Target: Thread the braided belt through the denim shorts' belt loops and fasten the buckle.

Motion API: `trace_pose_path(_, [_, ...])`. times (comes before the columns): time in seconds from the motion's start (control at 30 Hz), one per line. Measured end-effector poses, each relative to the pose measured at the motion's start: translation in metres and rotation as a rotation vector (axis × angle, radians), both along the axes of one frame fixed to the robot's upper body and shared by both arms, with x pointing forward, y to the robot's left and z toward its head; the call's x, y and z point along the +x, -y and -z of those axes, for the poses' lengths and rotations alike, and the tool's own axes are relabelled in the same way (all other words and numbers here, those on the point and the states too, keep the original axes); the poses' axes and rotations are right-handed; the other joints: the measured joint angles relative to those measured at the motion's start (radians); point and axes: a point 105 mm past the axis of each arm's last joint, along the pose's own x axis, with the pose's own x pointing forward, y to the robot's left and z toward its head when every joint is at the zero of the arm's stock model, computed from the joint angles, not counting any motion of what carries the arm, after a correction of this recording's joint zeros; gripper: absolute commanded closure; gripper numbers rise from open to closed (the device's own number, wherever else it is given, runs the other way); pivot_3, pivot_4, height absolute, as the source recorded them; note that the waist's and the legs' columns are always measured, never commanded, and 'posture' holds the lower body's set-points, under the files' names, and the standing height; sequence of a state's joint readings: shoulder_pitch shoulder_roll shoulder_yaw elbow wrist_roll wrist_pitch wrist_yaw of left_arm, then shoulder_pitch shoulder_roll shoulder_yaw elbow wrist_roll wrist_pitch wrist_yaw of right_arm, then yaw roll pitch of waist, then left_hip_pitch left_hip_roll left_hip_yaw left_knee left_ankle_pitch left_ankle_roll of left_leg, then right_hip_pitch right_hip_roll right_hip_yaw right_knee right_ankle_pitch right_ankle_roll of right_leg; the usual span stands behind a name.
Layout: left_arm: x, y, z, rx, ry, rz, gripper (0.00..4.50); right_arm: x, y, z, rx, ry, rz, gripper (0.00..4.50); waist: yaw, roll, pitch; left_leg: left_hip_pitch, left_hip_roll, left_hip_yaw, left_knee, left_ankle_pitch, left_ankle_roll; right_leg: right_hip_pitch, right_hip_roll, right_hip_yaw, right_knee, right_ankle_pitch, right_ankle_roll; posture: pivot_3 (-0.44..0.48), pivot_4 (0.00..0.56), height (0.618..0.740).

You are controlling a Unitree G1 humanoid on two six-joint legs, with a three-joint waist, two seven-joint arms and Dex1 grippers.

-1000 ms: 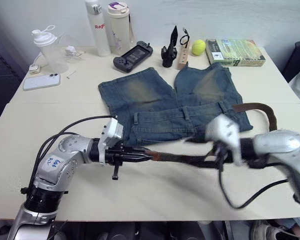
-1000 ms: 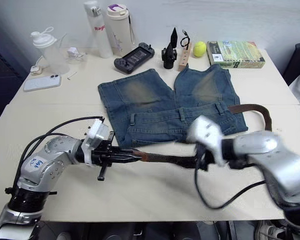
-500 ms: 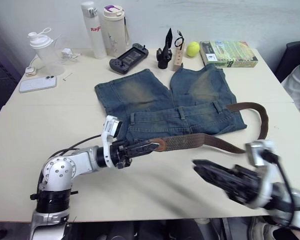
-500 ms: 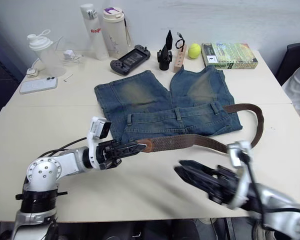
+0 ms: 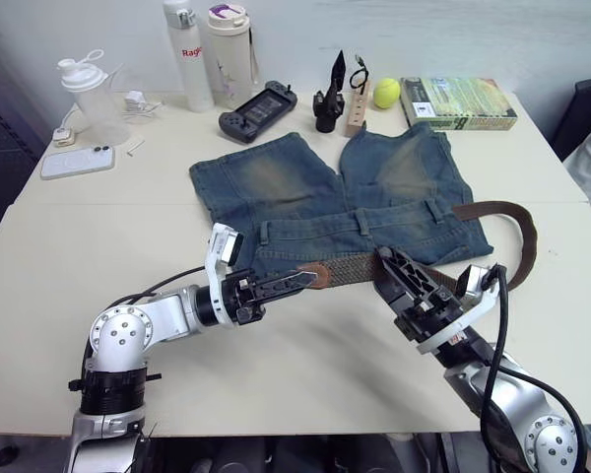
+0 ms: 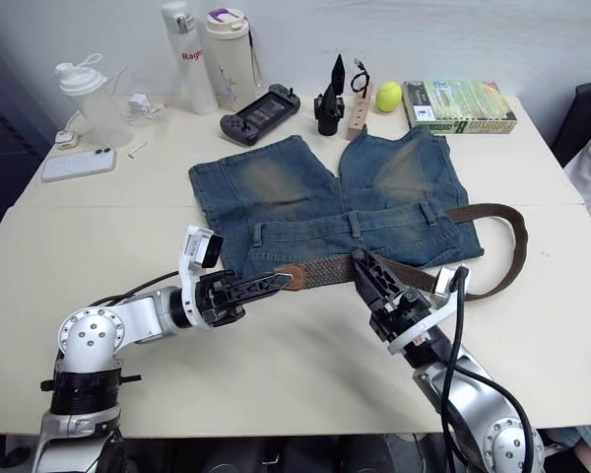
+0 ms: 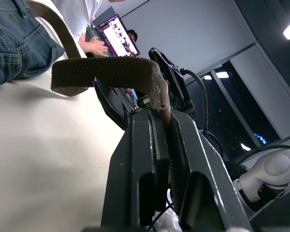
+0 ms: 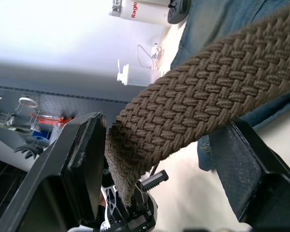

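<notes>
Belt (image 5: 355,269) tip in left gripper (image 5: 297,281), right gripper (image 5: 394,268) astride.

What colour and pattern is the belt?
Dark brown, woven in a braided basket-like pattern. The braided belt shows this best in the right wrist view.

Denim shorts (image 5: 345,207): faded blue, flat on the table, waistband nearest the robot. Braided belt (image 5: 360,271): dark brown, lies along the waistband, curving around the right side; brown leather tip (image 5: 318,276) leftmost.
</notes>
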State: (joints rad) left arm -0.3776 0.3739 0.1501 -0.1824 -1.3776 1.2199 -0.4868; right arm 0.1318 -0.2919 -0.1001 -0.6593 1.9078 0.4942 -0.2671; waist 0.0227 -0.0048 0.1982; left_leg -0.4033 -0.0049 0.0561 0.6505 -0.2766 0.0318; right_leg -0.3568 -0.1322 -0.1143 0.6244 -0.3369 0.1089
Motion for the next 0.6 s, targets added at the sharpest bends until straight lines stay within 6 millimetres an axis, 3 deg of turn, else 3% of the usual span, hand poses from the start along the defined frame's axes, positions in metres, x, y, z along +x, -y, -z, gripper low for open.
trace_pose_path(0.13, [0.0, 0.0001, 0.0003, 0.002, -0.001, 0.0, 4.5, 0.0004, -0.003, 0.0009, -0.003, -0.001, 0.003, 2.73, 0.0, 0.0, 0.0, 0.0, 0.0, 0.002, 0.0, 0.0, 0.0, -0.002, 0.0, 0.002, 0.001, 0.0, 0.0, 0.0, 0.15, 0.724])
trace_pose_path(0.23, [0.0004, -0.0009, 0.0009, 0.011, -0.001, -0.004, 4.5, 0.0001, -0.0057, -0.0006, 0.007, 0.005, -0.004, 4.23, 0.0, 0.0, 0.0, 0.0, 0.0, 0.003, 0.0, 0.0, 0.0, -0.002, -0.001, 0.003, 0.001, 0.0, 0.0, 0.0, 0.15, 0.724])
trace_pose_path(0.27, [0.0006, -0.0016, 0.0012, 0.017, 0.0, -0.006, 4.5, 0.0004, -0.006, -0.001, 0.007, 0.008, -0.002, 4.45, 0.0, 0.0, 0.0, 0.0, 0.0, 0.003, 0.0, 0.0, 0.0, -0.002, -0.001, 0.003, 0.001, 0.0, 0.0, 0.0, 0.15, 0.724])
trace_pose_path(0.43, [0.0016, -0.0035, 0.0012, 0.026, 0.005, -0.015, 4.5, 0.0016, -0.0079, -0.0024, 0.016, 0.017, 0.003, 4.45, 0.0, 0.0, 0.0, 0.0, 0.001, 0.004, 0.0, 0.0, 0.0, -0.003, -0.001, 0.004, 0.001, 0.0, 0.0, 0.0, 0.15, 0.724])
trace_pose_path(0.47, [0.0019, -0.0039, 0.001, 0.026, 0.007, -0.018, 3.82, 0.0022, -0.0083, -0.0034, 0.02, 0.021, 0.005, 4.5, 0.0, 0.0, 0.0, 0.0, 0.001, 0.004, 0.0, 0.0, 0.0, -0.003, -0.002, 0.004, 0.001, 0.0, 0.0, 0.0, 0.15, 0.724])
trace_pose_path(0.5, [0.0021, -0.0039, 0.0006, 0.026, 0.008, -0.018, 3.62, 0.0026, -0.0084, -0.0041, 0.02, 0.023, 0.006, 4.5, 0.0, 0.0, 0.0, 0.0, 0.001, 0.004, 0.0, 0.0, 0.0, -0.003, -0.002, 0.004, 0.001, 0.0, 0.0, 0.0, 0.15, 0.724])
trace_pose_path(0.6, [0.0015, -0.0035, 0.0003, 0.023, 0.01, -0.013, 2.39, 0.0044, -0.0073, -0.0059, 0.023, 0.03, 0.017, 4.5, 0.0, 0.0, 0.0, 0.0, 0.001, 0.004, 0.0, 0.0, 0.0, -0.003, -0.002, 0.004, 0.001, 0.0, 0.0, 0.0, 0.15, 0.724])
